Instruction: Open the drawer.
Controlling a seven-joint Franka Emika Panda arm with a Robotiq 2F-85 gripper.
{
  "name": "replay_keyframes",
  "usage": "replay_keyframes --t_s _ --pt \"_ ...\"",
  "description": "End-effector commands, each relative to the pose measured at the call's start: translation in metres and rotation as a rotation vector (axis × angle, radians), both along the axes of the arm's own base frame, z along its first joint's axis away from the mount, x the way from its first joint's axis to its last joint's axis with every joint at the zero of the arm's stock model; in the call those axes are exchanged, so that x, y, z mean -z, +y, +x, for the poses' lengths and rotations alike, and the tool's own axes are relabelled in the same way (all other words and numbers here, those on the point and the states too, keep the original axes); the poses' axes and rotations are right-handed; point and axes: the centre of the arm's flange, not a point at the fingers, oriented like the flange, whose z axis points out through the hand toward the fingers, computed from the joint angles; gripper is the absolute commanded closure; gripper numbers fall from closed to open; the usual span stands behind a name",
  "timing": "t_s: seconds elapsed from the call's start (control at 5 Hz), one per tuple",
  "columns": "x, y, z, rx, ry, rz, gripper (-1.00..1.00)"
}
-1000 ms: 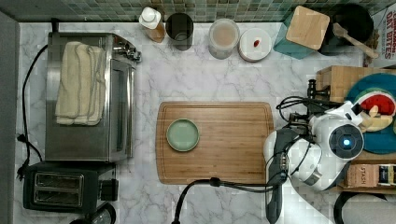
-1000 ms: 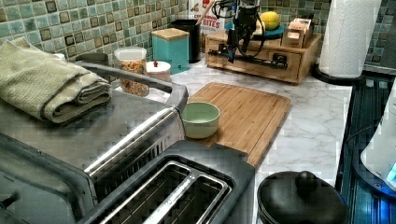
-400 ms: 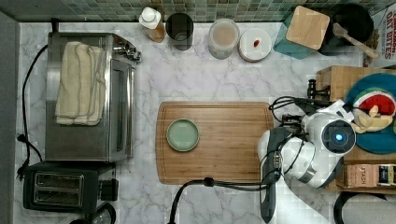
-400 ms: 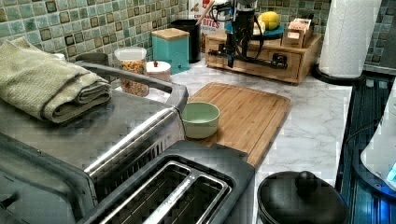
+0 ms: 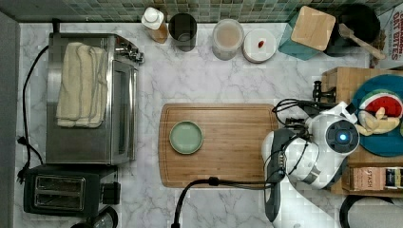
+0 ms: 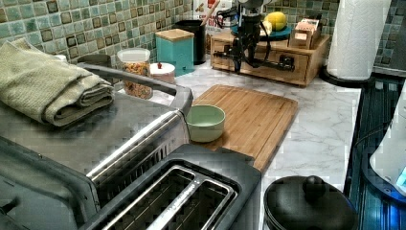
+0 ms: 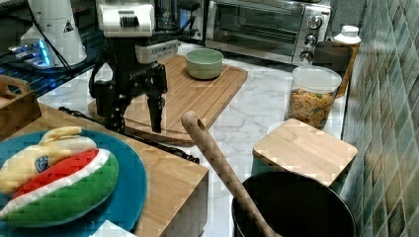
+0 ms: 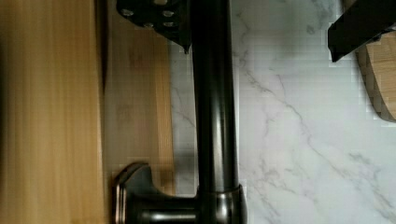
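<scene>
Gripper (image 7: 134,113) hung with its jaws spread, one finger (image 8: 156,21) on the drawer side of the handle (image 8: 214,112) and the other finger (image 8: 359,25) on the worktop (image 5: 209,76) side, so the black bar stood between them without being clamped. Drawer (image 6: 268,60) sat at about 3 o'clock in the top view, its light-wood front looking still shut, under the blue plate (image 7: 133,187). I judged this placing was meant for a pull by the bar. Cutting board (image 5: 228,142) lay near, toward 9 o'clock from the drawer, with a strip of bare marble between them; this strip seemed the free room for the drawer to slide out, and the board edge could limit it
</scene>
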Motion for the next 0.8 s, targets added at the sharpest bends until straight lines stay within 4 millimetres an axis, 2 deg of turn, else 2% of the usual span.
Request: replay_keyframes --t_s 0.2,0.4,0.6,0.8 --pt "0.038 0.002 -0.007 0.004 0.105 0.039 -1.00" --pt "0.019 0.019 -0.009 0.037 0.113 0.015 -1.00" --pt "0.018 0.031 -0.005 0.022 0.112 0.046 -1.00" --pt "0.029 0.050 -0.003 -0.028 0.058 0.139 -1.00"
